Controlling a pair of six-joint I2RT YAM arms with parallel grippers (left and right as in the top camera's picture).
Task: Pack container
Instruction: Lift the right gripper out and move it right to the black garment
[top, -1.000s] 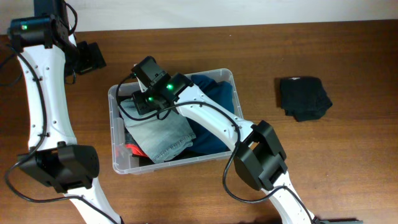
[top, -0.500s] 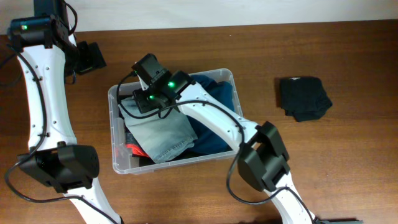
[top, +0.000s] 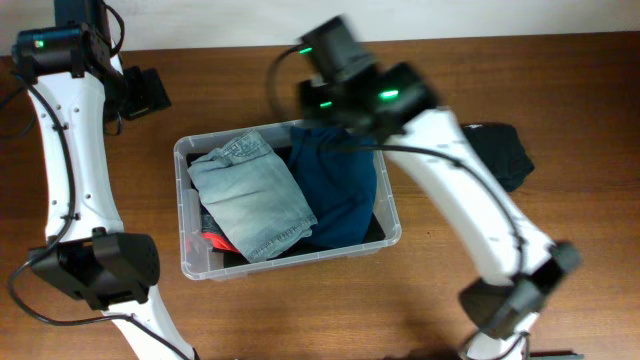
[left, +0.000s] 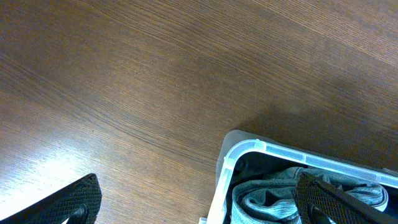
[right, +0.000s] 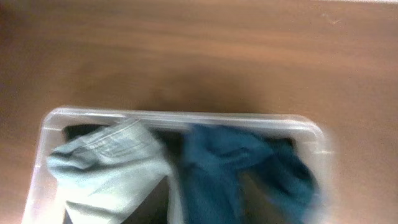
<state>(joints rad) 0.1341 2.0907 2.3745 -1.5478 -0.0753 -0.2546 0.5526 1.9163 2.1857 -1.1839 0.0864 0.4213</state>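
Container (top: 300, 258) is where we begin: a clear plastic tub with rounded corners and a raised rim. It stands on the brown wooden desk (top: 560, 290) with its opening facing up, a little left of the middle in the overhead view. Its long axis runs left to right across that view. It is slightly skewed, with the right end turned a touch toward the far edge of the desk. Through the open top we see folded pale denim jeans (top: 250, 195) filling the left half. A dark blue garment (top: 335, 185) fills the right half, and the two touch along the middle. A scrap of red fabric (top: 205, 238) shows under the jeans by the left wall, with something dark beneath it. Beyond the far-left corner, the left claw (top: 146, 92) hangs over bare desk. In the left wrist view its fingers (left: 78, 200) stand spread wide, with one rounded corner of the tub visible between them. The right arm (top: 470, 210) reaches across the right end of the tub, its upper part smeared by blur above the far rim. We cannot pick the right claw out of that blur, but its jaws are partly open, though we cannot tell whether they are moving. A folded black cloth (top: 510, 165) lies on the desk well to the right of the tub, partly hidden behind that arm.
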